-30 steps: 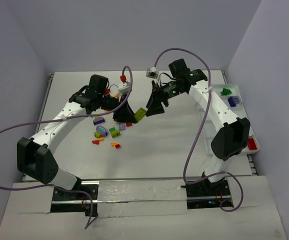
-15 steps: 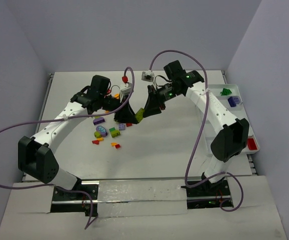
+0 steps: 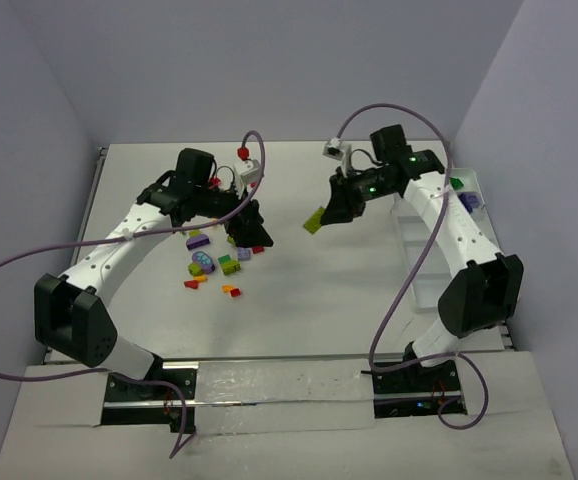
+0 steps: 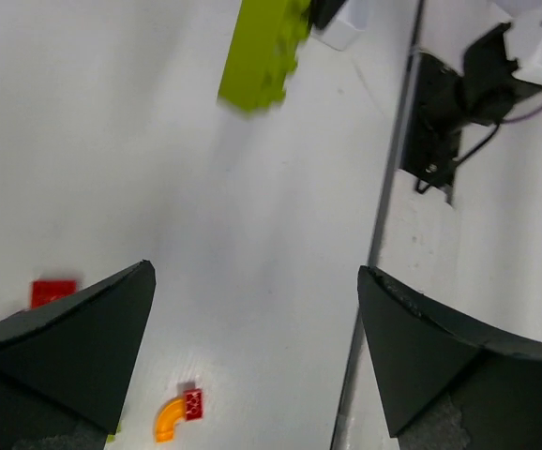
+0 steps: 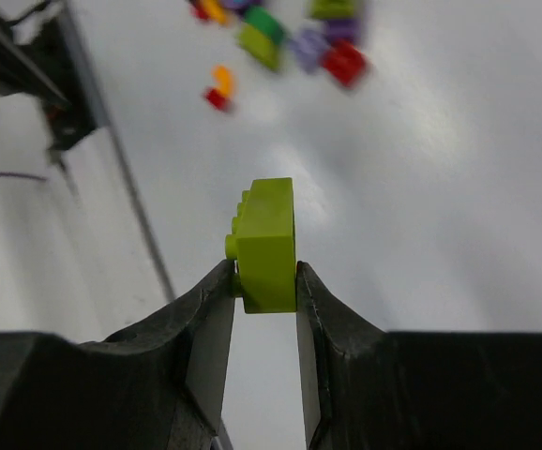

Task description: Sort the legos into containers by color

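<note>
From above, the lime brick is seen pinched in the right gripper, above the table and well apart from the white tray. It is best carried level to a compartment of its own. About ten loose legos are counted beside the left gripper.

In the left wrist view, the fingers are spread wide and empty, and at least three loose pieces are counted.

In the right wrist view, one brick is clamped squarely.

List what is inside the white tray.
A green lego and a purple lego show in the far compartments of the white tray; the right arm covers the nearer compartments.
</note>
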Action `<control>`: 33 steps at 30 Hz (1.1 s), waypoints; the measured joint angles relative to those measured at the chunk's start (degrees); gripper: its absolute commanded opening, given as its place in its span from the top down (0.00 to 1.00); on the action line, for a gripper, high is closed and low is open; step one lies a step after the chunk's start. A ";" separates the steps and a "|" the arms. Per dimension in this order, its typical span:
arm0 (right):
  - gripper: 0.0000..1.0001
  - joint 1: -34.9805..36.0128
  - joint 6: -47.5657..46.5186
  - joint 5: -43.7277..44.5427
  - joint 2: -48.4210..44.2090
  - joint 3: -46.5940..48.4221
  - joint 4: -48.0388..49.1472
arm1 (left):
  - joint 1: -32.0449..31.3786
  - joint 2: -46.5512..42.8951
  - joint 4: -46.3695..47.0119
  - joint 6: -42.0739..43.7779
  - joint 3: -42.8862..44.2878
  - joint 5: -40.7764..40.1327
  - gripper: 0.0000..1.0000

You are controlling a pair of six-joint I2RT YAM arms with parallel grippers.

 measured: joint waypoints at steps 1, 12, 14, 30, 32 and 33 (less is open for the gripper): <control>1.00 -2.18 -0.27 2.37 -0.17 -0.26 -0.35 | 0.80 -0.23 0.00 -0.09 0.00 -1.27 0.01; 1.00 -28.94 -5.65 35.87 0.78 -3.77 -4.20 | 4.37 -3.46 -0.02 -0.15 -0.06 -12.02 0.01; 1.00 -32.79 -6.79 41.30 1.91 -3.61 -4.58 | 4.36 -3.46 -0.16 -0.12 -0.11 -12.97 0.01; 1.00 -41.44 -12.51 66.82 11.23 -3.75 0.38 | 4.36 -3.40 -0.65 0.32 -0.09 -16.38 0.01; 1.00 -41.52 -12.61 67.78 12.83 -3.75 1.23 | 4.36 -3.38 -0.76 0.47 -0.09 -16.54 0.01; 1.00 -41.56 -12.67 68.25 13.74 -3.75 1.57 | 4.36 -3.36 -0.85 0.52 -0.09 -16.63 0.01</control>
